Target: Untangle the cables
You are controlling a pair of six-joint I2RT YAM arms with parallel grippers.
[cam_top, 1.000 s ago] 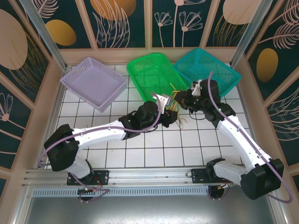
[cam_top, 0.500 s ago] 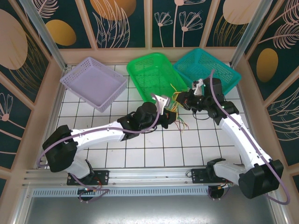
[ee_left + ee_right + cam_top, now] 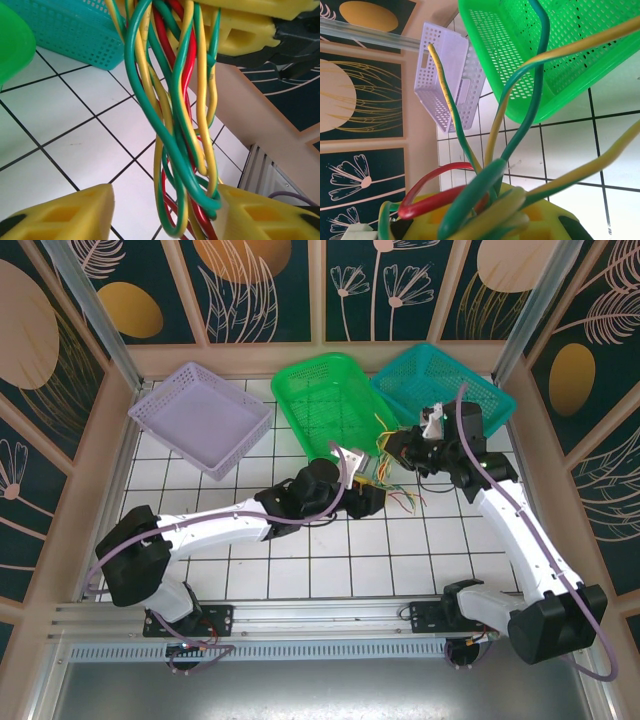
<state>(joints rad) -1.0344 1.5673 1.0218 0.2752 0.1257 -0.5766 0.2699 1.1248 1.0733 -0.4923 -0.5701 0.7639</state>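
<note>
Tool on your right [image 3: 393, 448] is clamped on the cables [image 3: 172, 125]. Left tool [image 3: 161, 214] is open, with them dangling through the gap.

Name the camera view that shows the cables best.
Left wrist: the cables hang close up, each red, green and yellow strand traceable. Right wrist shows a few strands fanning out; top external shows a tiny, distant tangle.

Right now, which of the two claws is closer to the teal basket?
Right. The right gripper sits at the teal basket's near-left corner, clamped on the cables. The left gripper is farther back, toward the arm bases.
</note>
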